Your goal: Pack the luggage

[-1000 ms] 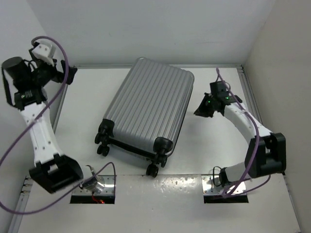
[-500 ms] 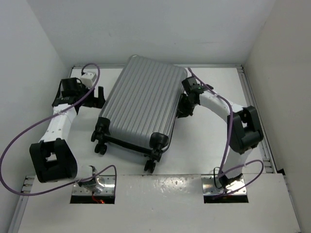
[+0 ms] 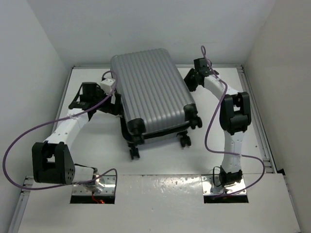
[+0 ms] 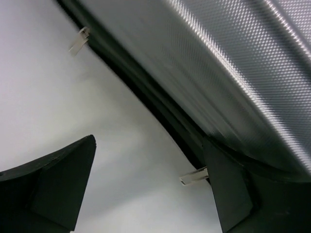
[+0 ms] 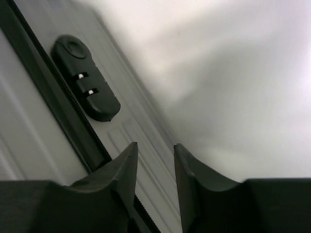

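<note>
Sitting at the 9 o'clock side of the luggage, the left pincer has its fingers spread wide apart with nothing between them. In its wrist view one finger lies just beside the case's black zip seam, where two pale zip pulls stick out over the white table. A purple cable loops out from the left arm toward 8 o'clock.

The luggage lies closed, ribbed shell up, in the middle of the table. Its far end points to 12 o'clock near the back wall, and its black wheels are at the 6 o'clock end, facing the arm bases.

At the case's 2 o'clock corner the right pincer has its fingers partly open and still opening, with a modest gap between them and nothing gripped. Whether it touches the shell is hard to tell. Its wrist view shows a black lock housing beside the zip seam.
</note>
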